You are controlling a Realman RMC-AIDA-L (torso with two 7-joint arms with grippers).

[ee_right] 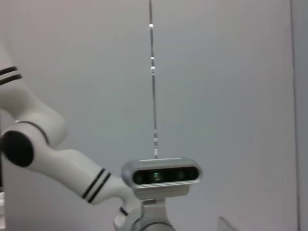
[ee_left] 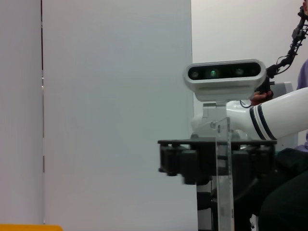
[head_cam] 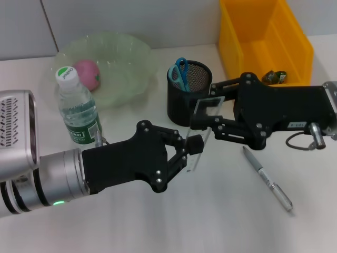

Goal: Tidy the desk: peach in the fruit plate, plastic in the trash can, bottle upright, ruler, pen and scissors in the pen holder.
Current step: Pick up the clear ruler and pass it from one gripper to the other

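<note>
- The left wrist view shows the clear ruler (ee_left: 223, 178) upright, edge-on, before the right gripper (ee_left: 211, 161) and its wrist camera (ee_left: 224, 77); the head view shows it from above instead.
- Head view: both grippers meet at frame centre. The left gripper (head_cam: 192, 150) is closed on the ruler's (head_cam: 202, 132) lower end; the right gripper (head_cam: 202, 110) is still closing on its upper end, just beside the pen holder (head_cam: 188, 92) holding scissors (head_cam: 180, 71).
- Pen (head_cam: 267, 179) lies lower right; bottle (head_cam: 78, 108) upright at left; peach (head_cam: 87, 74) in the fruit plate (head_cam: 131, 58).
</note>
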